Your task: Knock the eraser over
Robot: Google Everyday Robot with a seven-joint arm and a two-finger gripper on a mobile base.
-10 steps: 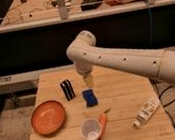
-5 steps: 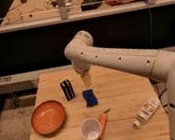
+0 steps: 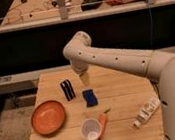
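Right of the upright eraser [image 3: 67, 89] | jaws spread, near | not touching

Warm overhead light, table [image 3: 123, 110] evenly lit; dark band behind, brighter workbench [image 3: 34, 6] beyond. Gripper [image 3: 85, 79], pale-lit, hangs well above table's middle.

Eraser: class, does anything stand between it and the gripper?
Nothing visible. The gripper hangs above and to the right of the upright eraser, with only open air between them; the blue pad lies nearer the camera, off that line.
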